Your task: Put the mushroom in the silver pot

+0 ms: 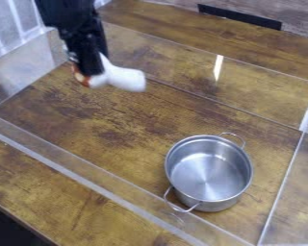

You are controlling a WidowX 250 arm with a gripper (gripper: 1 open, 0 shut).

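Camera view, the only one. My black gripper (88,69) comes in at the upper left, over the far part of the brown wooden table (112,149), fingers clenched on the mushroom (120,79). The mushroom sits at my fingertips, up off the wood, its thick white stem pointing out to the right and tipped a little downward. A bit of reddish-brown shows at the end next to my fingers (cap, mostly hidden behind them, fine detail blurry). My arm above that is dark and soft-edged, running out of the top of the frame.

Silver pot (210,173): lower right, upright on the wood, round, shallow, shiny. Two small loop handles on the rim, one at the far side, one at the near left. I see straight down to its bare metal bottom. The mushroom is well apart from it, up and to the left, so not over the opening and not touching the rim.

Rest, quickly: clear plastic edging (86,184) runs slantwise along the near side of the work area, wood showing through. White strip (218,68) near the top, right of the mushroom. Dark vent (239,13) at the top right (slats too small to tell).
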